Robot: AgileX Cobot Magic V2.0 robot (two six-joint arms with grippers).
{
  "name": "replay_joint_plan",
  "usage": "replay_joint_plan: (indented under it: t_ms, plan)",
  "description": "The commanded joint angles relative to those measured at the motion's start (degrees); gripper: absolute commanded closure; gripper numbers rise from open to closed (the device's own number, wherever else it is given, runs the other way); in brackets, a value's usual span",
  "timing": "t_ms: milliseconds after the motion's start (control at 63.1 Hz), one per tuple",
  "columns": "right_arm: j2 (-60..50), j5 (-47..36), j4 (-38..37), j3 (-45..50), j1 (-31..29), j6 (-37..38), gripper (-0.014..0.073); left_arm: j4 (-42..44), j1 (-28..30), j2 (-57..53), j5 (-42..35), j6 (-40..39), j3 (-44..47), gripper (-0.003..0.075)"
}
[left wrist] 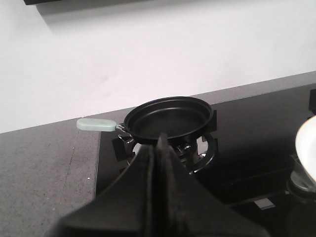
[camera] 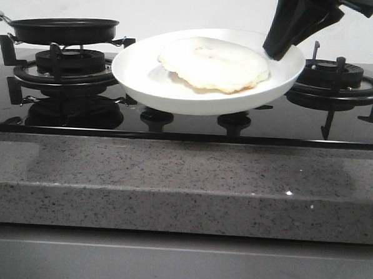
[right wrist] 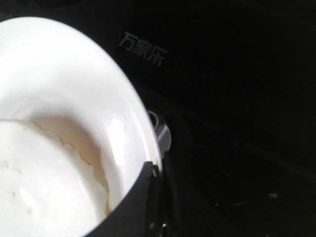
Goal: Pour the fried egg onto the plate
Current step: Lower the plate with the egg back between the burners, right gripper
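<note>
The white plate (camera: 176, 92) hangs in the air above the middle of the hob, tilted a little toward me. The pale fried egg (camera: 212, 64) lies flat in it. My right gripper (camera: 275, 53) comes down from the upper right and is shut on the plate's right rim. In the right wrist view the plate (right wrist: 59, 79) and the egg (right wrist: 39, 182) fill the frame beside the gripper (right wrist: 155, 170). My left gripper (left wrist: 162, 143) is shut and empty, apart from the black frying pan (left wrist: 168, 118), and is out of the front view.
The empty black frying pan (camera: 62, 29) with a pale green handle (left wrist: 96, 125) sits on the left burner. A second burner grate (camera: 336, 82) stands at the right. Hob knobs (camera: 156, 118) lie under the plate. A grey speckled counter edge (camera: 184, 183) runs along the front.
</note>
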Motion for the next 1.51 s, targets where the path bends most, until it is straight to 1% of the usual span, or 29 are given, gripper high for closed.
replay_joint_plan:
  t_ms: [0, 95, 206, 681, 966, 1093, 1204, 1331, 1489]
  plan:
    - [-2.6, -2.3, 1.9, -1.4, -0.1, -0.2, 0.0654, -2.1, -0.4, -3.8, -4.8, -0.6, 1.1, 0.0741]
    - [-2.6, -2.3, 1.9, -1.4, -0.1, -0.2, 0.0654, -4.5, -0.4, -7.7, -4.8, -0.6, 3.1, 0.0741]
    - [-2.6, -2.3, 1.9, -1.4, -0.1, -0.2, 0.0654, -5.0, -0.4, -9.6, -4.6, -0.6, 4.3, 0.0741]
    - [-2.6, -2.4, 1.9, -1.4, -0.1, -0.2, 0.0654, -5.0, -0.4, -9.6, -4.4, -0.6, 4.3, 0.0741]
    - [-2.4, -1.4, 4.2, -2.3, -0.4, 0.8, 0.0654, -5.0, -0.4, -9.6, -4.4, -0.6, 4.3, 0.0741]
    - [-0.7, 0.3, 4.2, -7.2, -1.8, 2.2, 0.0654, -5.0, -0.4, -9.6, -4.2, -0.6, 4.3, 0.0741]
    - [2.7, 2.9, 4.4, -13.8, -3.3, 2.8, 0.0654, -5.0, -0.4, -9.6, -3.9, -0.6, 4.3, 0.0741]
    - [8.5, 5.0, 4.4, -22.7, -4.9, 4.6, 0.0654, -5.0, -0.4, -9.6, -3.9, -0.6, 4.3, 0.0741]
    - [16.1, 5.0, 4.5, -32.6, -6.0, 4.9, 0.0654, -5.0, -0.4, -9.6, -3.9, -0.6, 4.3, 0.0741]
